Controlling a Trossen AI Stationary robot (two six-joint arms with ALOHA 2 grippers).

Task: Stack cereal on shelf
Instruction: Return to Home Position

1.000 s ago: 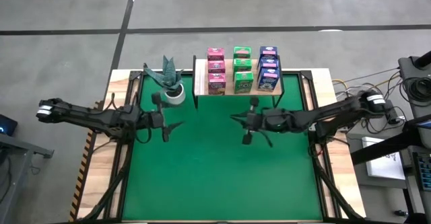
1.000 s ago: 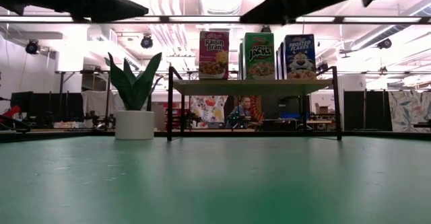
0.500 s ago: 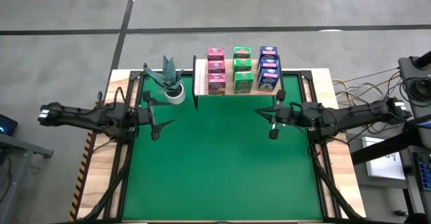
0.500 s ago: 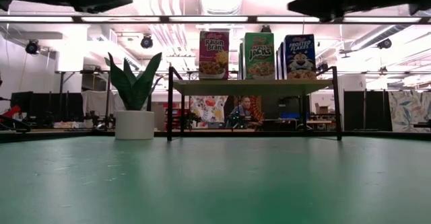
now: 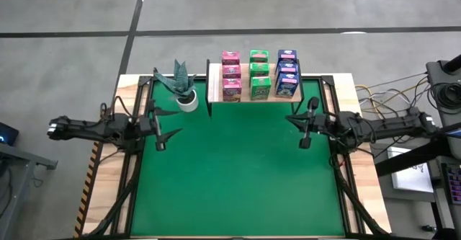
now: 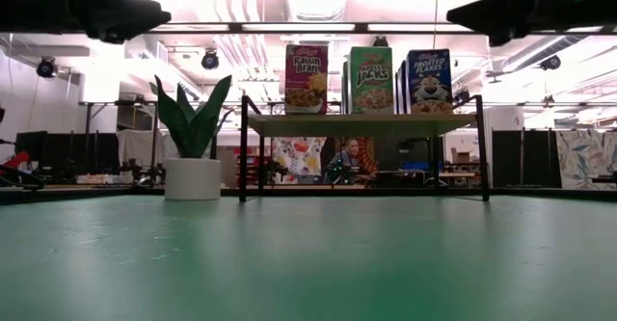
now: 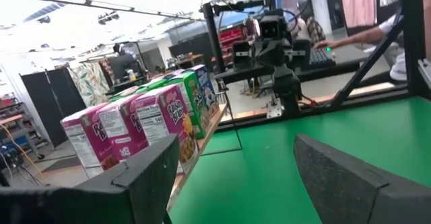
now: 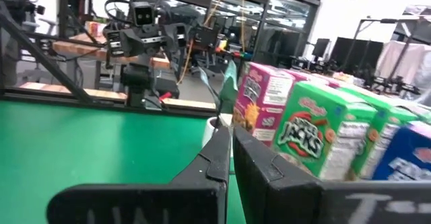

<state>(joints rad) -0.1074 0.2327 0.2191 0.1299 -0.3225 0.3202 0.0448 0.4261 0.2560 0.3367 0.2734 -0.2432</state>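
**Nine Light Cartons on the Shelf, Both Claws Empty**

The cereal is nine small printed cardboard cartons. They stand upright on the pale wooden shelf board with thin black legs (image 5: 243, 83), at the far edge of the green-matted counter (image 5: 230, 182). There is a pink file (image 5: 231, 76), a green file (image 5: 259, 73) and a blue file (image 5: 287, 73), each three deep and close side by side.

From here they look light and hollow. I'd guess the thin walls would dent under a hard squeeze, and the glossy print may slip. I'd take one across its narrow sides at about mid-height, with a gentle pinch. They are tall and slim, so a nudge could tip one into its neighbours.

The left claw (image 5: 164, 128) hangs over the counter's left side, spread wide and holding nothing. The right claw (image 5: 302, 125) hangs over the right side, near the blue end, pressed almost together with nothing in it.
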